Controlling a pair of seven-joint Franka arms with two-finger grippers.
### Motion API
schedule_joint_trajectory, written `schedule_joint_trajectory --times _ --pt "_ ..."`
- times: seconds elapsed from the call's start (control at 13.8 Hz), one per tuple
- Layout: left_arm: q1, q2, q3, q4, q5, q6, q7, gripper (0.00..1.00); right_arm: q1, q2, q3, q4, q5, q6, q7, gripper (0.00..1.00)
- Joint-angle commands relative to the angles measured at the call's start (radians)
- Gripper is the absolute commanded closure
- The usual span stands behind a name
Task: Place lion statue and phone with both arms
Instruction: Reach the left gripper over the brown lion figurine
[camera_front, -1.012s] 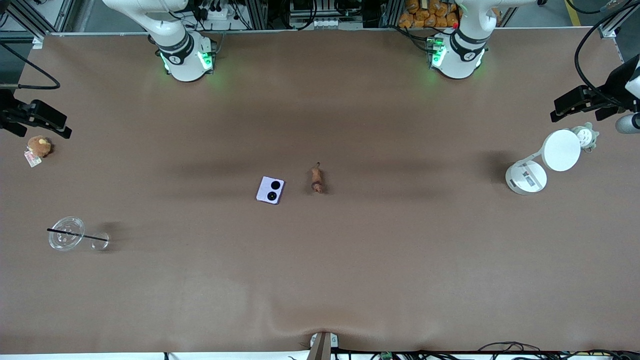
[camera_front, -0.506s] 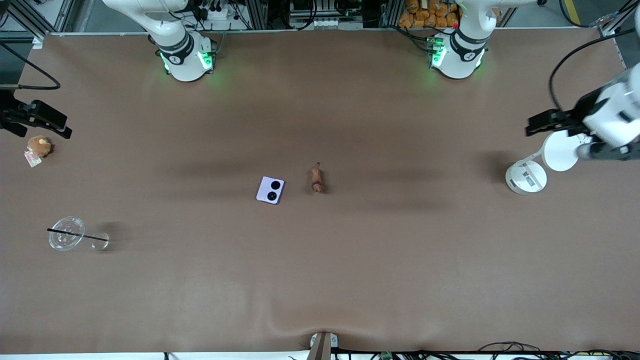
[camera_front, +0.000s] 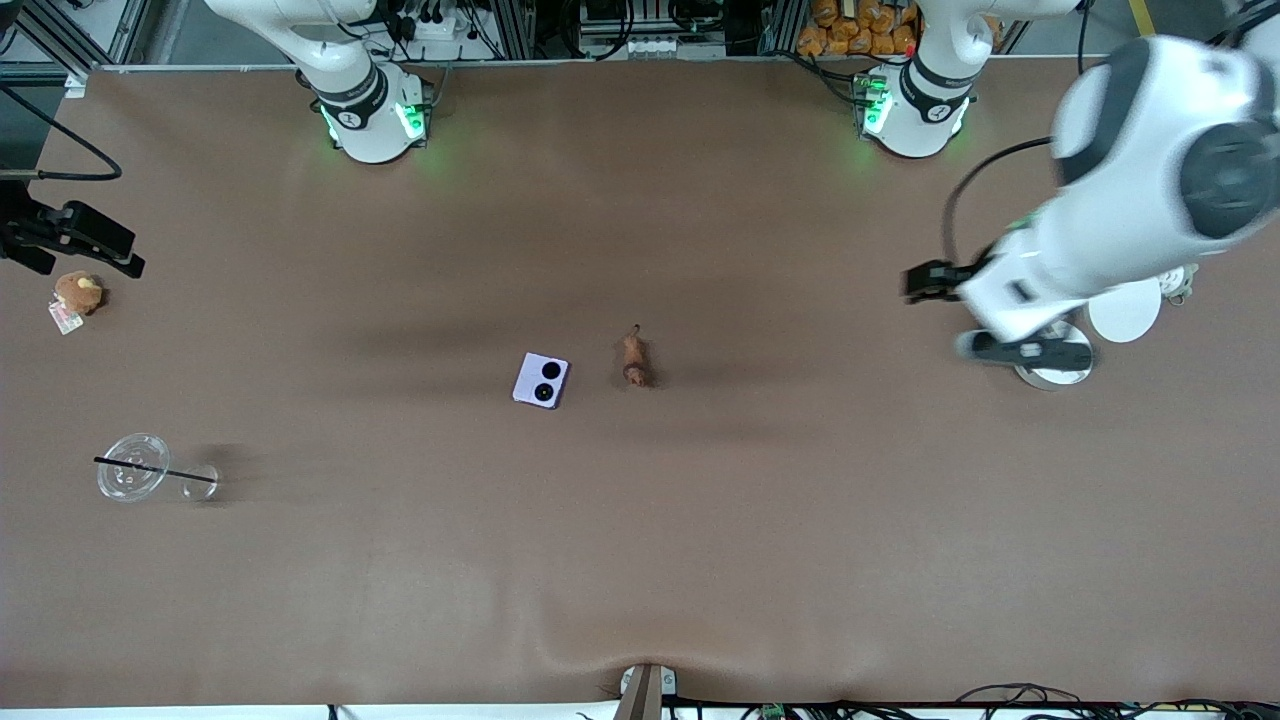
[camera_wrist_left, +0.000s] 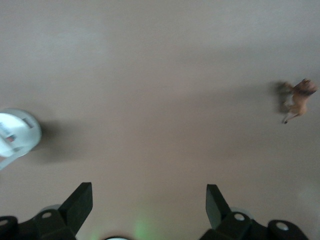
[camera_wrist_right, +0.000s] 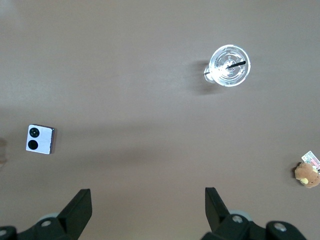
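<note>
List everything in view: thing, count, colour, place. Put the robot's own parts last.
phone: one, pale lavender with two black camera circles, flat near the table's middle.
lion statue: one, reddish-brown, lying beside the phone, toward the left arm's end.
desk lamp: one, white, at the left arm's end, partly covered by the left arm.
grey-white plush toy: one, beside the lamp's head, mostly hidden.
clear plastic cup: one, transparent with a black straw, at the right arm's end, nearer to the front camera than the phone.
brown plush toy: one, brown with a tag, at the right arm's end.
table: one, brown.
left claw: one, black, open, over the table between statue and lamp.
right claw: one, black, open, over the table's right-arm end.
</note>
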Motion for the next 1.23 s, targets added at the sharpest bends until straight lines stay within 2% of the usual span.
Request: schedule_joint_trajectory --times 0.0,0.36,0.65,0.72,1.16 --pt "-0.134 0.072 0.007 0.023 -0.01 0.096 -0.177 0.0 -0.001 -0.005 -0.003 -0.008 0.015 0.005 -0.013 0.0" --pt "-0.3 0.217 0.008 0.04 -0.026 0.305 -0.386 0.0 0.004 -0.004 -0.003 -0.008 0.015 0.007 -0.012 0.0" --pt "-0.398 0.419 0.019 0.235 -0.01 0.343 -0.564 0.0 0.012 -0.002 -0.002 -0.008 0.016 0.007 0.0 0.0" --pt "-0.415 0.451 0.024 0.253 -0.007 0.366 -0.587 0.0 0.012 0.003 0.0 -0.008 0.015 0.007 0.002 0.0" --pt "-0.501 0.58 0.022 0.243 0.099 0.511 -0.707 0.0 0.021 0.006 0.001 -0.008 0.015 0.007 0.008 0.0"
